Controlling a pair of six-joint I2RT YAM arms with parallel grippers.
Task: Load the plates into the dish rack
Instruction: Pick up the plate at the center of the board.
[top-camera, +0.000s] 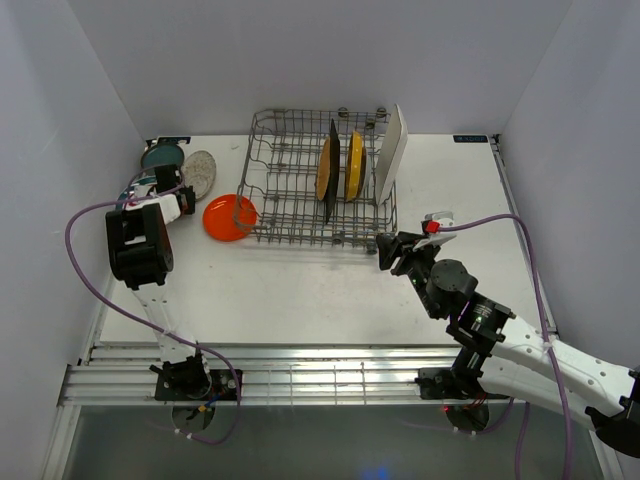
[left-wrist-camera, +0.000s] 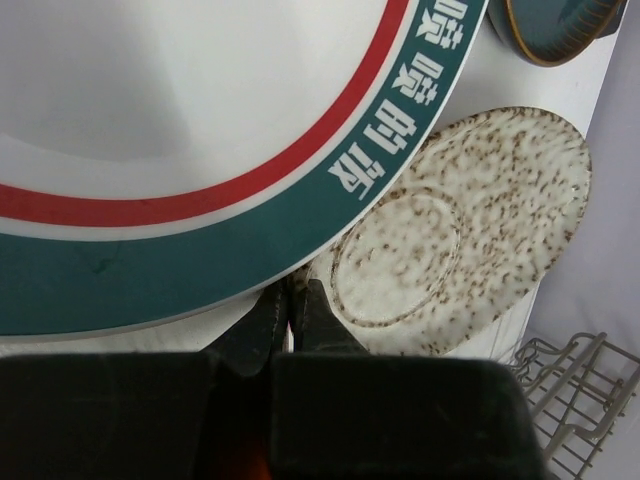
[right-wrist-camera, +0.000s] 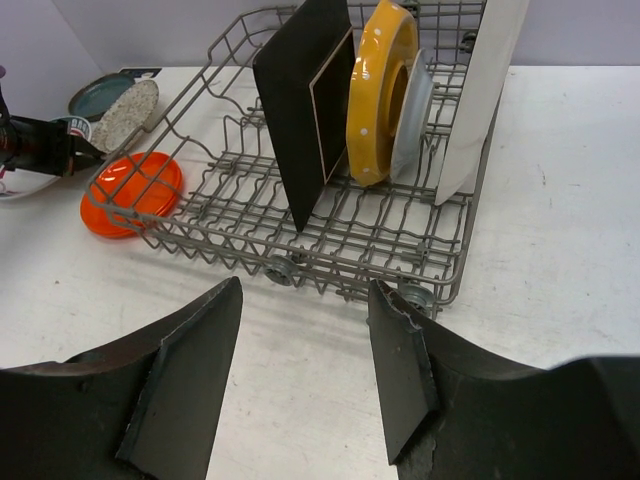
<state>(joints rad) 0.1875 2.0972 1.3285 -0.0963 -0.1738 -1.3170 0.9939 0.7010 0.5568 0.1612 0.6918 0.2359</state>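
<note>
The left claw (left-wrist-camera: 292, 300) is shut at the rim of a teal-bordered plate (left-wrist-camera: 200, 120) at the counter's (top-camera: 300, 290) far left, beside speckled (left-wrist-camera: 470, 220) and teal (left-wrist-camera: 550, 25) plates. The right claw (right-wrist-camera: 305, 290), jaws apart and empty, faces the rack (right-wrist-camera: 330, 235). In it a dark square (right-wrist-camera: 300, 100), a yellow plate (right-wrist-camera: 375, 90) and a white rectangle (right-wrist-camera: 478, 90) stand on edge.

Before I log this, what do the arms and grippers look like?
The left arm and right arm have white links and black joint housings, each trailing a purple cable. The left gripper and right gripper have black fingers, the right's broad wedges, with a red mark nearby.
</note>
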